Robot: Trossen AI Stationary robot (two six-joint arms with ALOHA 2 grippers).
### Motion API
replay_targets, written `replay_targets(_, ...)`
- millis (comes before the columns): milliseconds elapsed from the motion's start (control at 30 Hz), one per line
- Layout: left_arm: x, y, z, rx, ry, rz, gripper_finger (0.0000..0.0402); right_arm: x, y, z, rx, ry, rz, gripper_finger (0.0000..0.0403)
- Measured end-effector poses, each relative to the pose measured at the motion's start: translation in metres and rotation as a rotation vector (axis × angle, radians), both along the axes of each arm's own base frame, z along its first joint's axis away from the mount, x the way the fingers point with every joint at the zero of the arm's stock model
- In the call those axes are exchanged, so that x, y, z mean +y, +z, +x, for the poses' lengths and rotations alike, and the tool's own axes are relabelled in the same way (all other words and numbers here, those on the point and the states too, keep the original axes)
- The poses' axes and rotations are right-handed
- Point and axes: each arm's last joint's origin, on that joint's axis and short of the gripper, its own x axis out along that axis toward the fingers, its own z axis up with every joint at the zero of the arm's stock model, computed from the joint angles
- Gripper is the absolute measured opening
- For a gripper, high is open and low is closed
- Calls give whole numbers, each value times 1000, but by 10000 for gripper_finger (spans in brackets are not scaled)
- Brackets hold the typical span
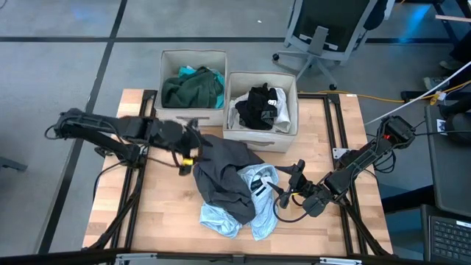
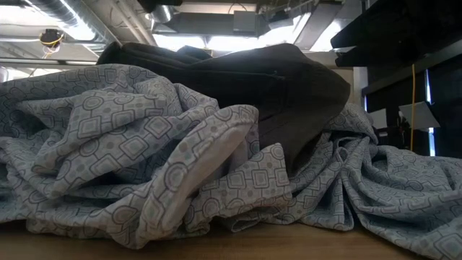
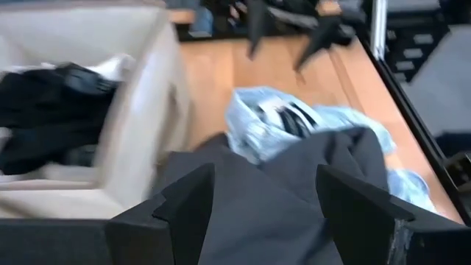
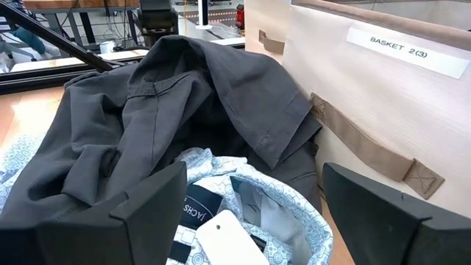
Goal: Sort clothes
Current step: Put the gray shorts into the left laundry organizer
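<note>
A dark grey garment [image 1: 224,173] lies heaped on the table, partly on top of a pale blue-grey patterned shirt [image 1: 221,219]. My left gripper [image 1: 196,141] hovers open over the grey garment's far left part [image 3: 294,199], near the boxes, with nothing between its fingers. My right gripper [image 1: 285,184] stands open at the pile's right side. It faces the patterned shirt's collar [image 4: 250,206], with its dark label and white tag. The low view shows the patterned shirt [image 2: 144,144] with the grey garment [image 2: 289,79] on it.
Two beige fabric boxes stand at the table's far edge. The left box [image 1: 193,53] holds green and turquoise clothes, the right box [image 1: 261,136] black and white ones. The grey garment's far edge lies against the right box's front wall [image 4: 368,81]. Bare wood shows at the near left.
</note>
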Motion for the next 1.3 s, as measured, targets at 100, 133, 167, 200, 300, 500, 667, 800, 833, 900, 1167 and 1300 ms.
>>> replay_targets(100, -16, -13, 11, 57, -43, -2, 228, 0, 0, 0, 0, 0, 0, 316)
replay_targets(133, -21, -18, 15, 79, -56, 0, 228, 0, 0, 0, 0, 0, 0, 316)
replay_targets(167, -26, -23, 19, 101, -70, 2, 228, 0, 0, 0, -1, 0, 0, 316)
replay_targets(200, -31, -29, 23, 124, -83, 5, 228, 0, 0, 0, -1, 0, 1, 316)
replay_targets(300, -46, -46, 31, 203, -119, 16, 228, 0, 0, 0, -2, 0, 2, 316)
replay_targets(500, -60, -72, 27, 421, -127, 27, 228, 0, 0, 0, -3, 0, 3, 316)
replay_targets(667, -62, -78, 18, 510, -87, 56, 228, 0, 0, 0, -3, 0, 3, 316)
replay_targets(800, -66, -84, 20, 454, -96, 97, 227, 0, 0, 0, -3, 0, 3, 316)
replay_targets(833, -66, -88, 20, 444, -94, 114, 227, 0, 0, 0, -4, 0, 4, 316)
replay_targets(900, -66, -94, 19, 435, -78, 150, 227, 0, 1, 0, -7, 0, 6, 316)
replay_targets(1167, -69, -106, 18, 362, -30, 277, 227, 0, 1, 0, -9, 0, 7, 316)
replay_targets(1300, -65, -115, 17, 350, -11, 307, 227, 0, 1, 0, -9, -1, 7, 316)
